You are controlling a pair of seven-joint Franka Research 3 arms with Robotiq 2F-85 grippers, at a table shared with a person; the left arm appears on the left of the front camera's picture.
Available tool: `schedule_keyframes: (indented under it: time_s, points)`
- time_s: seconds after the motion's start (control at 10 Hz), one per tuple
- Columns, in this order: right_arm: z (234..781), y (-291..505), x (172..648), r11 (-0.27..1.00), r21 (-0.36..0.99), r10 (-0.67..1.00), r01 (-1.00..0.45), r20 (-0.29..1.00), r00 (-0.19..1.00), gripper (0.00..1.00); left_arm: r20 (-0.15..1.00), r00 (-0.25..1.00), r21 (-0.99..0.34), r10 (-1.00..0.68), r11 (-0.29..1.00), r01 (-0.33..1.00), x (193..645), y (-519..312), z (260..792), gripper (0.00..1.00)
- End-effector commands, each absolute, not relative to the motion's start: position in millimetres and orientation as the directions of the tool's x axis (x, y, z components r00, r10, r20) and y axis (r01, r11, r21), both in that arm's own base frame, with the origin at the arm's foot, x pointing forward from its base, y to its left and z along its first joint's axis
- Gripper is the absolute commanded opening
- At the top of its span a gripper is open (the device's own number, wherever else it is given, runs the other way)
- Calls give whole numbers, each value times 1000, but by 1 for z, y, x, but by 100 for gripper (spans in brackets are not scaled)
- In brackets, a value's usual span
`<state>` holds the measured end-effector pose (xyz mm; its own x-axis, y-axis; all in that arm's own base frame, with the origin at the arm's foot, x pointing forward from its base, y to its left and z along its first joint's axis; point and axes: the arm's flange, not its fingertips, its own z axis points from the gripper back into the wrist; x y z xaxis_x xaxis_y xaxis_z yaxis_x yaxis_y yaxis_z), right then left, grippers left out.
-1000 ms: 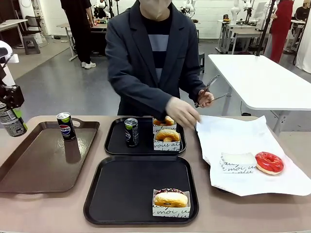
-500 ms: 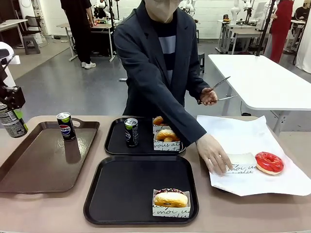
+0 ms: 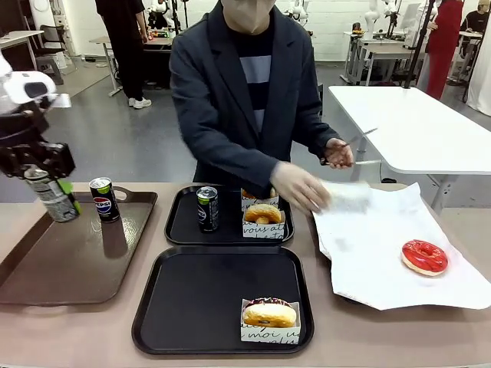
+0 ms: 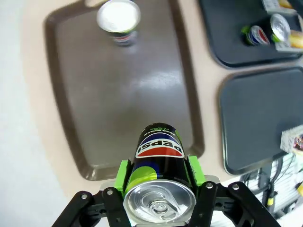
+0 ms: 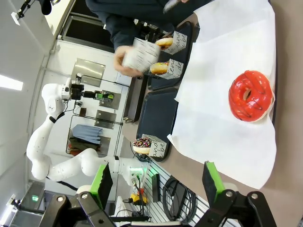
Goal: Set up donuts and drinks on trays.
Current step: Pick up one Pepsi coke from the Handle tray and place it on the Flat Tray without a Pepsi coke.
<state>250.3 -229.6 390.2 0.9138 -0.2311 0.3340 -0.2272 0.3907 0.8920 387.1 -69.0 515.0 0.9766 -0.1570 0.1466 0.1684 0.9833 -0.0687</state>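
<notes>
Left claw (image 4: 160, 171) clamped on a slim shiny can (image 4: 158, 153) — it's swung in toward the glossy brown tray (image 4: 71, 118) since before; right claw (image 5: 156, 182) hangs apart.

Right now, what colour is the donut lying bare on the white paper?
Bright red glaze on the donut; it shows best in the right wrist view.

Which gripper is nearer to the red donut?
Right. The right gripper hangs open facing the red donut; the left gripper holds a can over the brown tray, across the table.
</notes>
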Motion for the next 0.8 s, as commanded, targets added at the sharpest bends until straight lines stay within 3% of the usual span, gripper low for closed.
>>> schedule_keyframes:
  time_s: [0.0,0.5,0.7]
  points:
    - [390,-231,252,380,891,-235,-250,354,905,100,117,950,-42,-290,954,296,379,-93,513,58]
    - [390,-231,252,380,891,-235,-250,354,905,100,66,924,54,-378,926,374,352,-111,503,58]
    - [390,-231,252,380,891,-235,-250,354,905,100,68,938,-12,-339,940,341,366,-121,503,58]
